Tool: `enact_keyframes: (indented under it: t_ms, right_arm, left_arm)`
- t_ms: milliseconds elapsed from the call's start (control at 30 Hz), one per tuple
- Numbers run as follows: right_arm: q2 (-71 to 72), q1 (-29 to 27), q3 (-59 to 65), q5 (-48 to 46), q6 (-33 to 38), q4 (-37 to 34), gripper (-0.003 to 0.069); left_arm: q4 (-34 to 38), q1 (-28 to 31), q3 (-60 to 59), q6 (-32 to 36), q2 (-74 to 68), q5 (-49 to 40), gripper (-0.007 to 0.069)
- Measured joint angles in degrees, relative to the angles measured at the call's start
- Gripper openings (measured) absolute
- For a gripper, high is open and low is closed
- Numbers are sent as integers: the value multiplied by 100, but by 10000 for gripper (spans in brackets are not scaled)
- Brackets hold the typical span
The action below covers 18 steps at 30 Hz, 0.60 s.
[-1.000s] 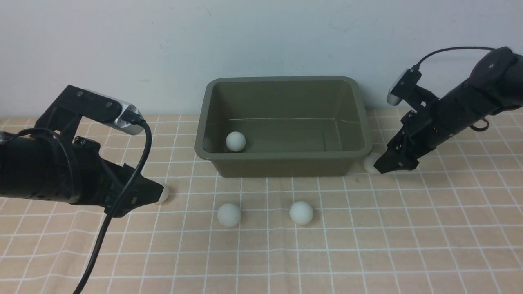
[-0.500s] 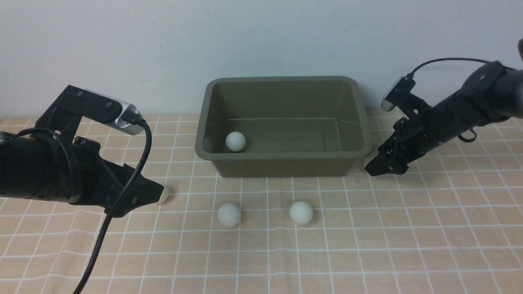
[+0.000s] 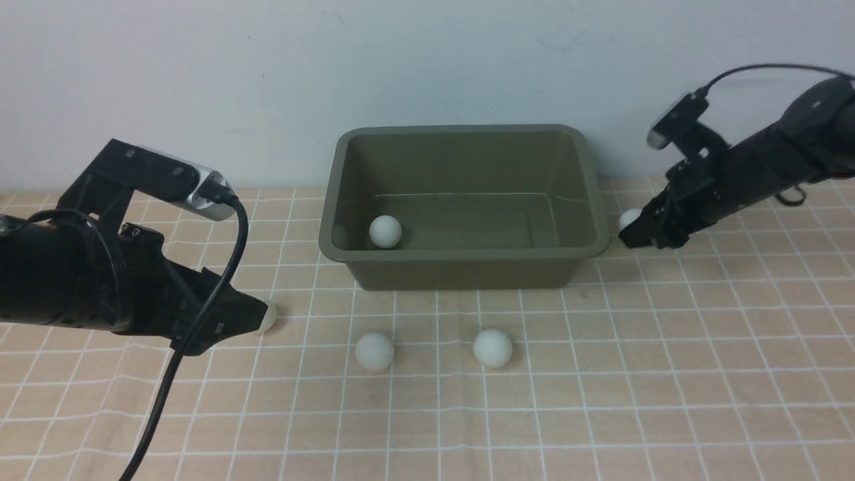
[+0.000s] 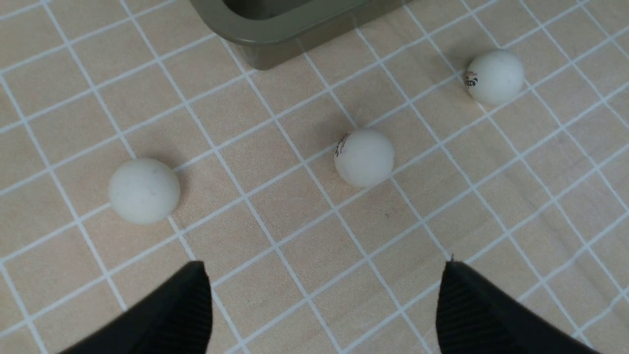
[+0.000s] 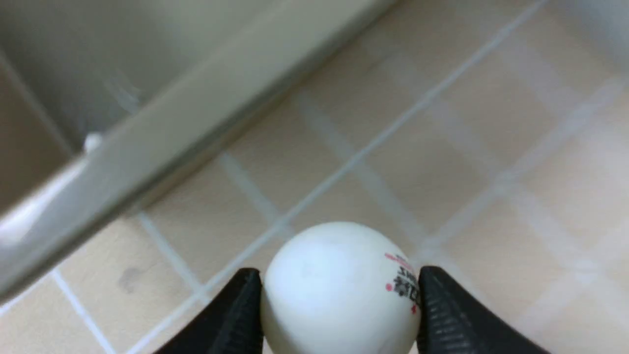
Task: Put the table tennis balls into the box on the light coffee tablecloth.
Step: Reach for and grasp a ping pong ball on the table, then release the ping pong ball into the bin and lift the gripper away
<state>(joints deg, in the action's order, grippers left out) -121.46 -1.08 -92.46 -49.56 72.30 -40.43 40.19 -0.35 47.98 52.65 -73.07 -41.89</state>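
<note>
Hovering spread, the left gripper [image 3: 254,322] waits beside a small white ball [image 3: 267,317] at the olive-green plastic box's [image 3: 461,256] eight o'clock. At three o'clock the right gripper [image 3: 631,230] has just closed on a white printed ball [image 5: 339,285], pinching it, and raised it off the tan gridded tablecloth [image 3: 668,374] to rim height, so it likely goes over the rim next.

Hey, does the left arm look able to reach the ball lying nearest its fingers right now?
Likely yes: the left fingers stand open, and that ball sits on bare tablecloth just ahead, slightly off-centre, nothing between.
</note>
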Motion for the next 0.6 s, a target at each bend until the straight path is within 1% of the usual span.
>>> enact_keyframes:
  t_ms: [67, 167, 300, 433, 600]
  right_arm:
    - [168, -88, -170, -152, -109, -98, 360]
    - [277, -99, -474, -693, -175, -490, 360]
    - [276, 212, -624, -1196, -143, -1095, 360]
    - [235, 569, -624, -1222, -110, -1186, 360]
    - [108, 821, -624, -1106, -110, -1180, 360]
  left_arm:
    - [0, 0, 0, 0, 0, 0, 552]
    - [0, 0, 0, 0, 0, 0, 552]
    - [0, 0, 0, 0, 0, 0, 552]
    - [0, 0, 0, 5, 0, 0, 552]
    - [0, 0, 0, 11, 0, -1, 552]
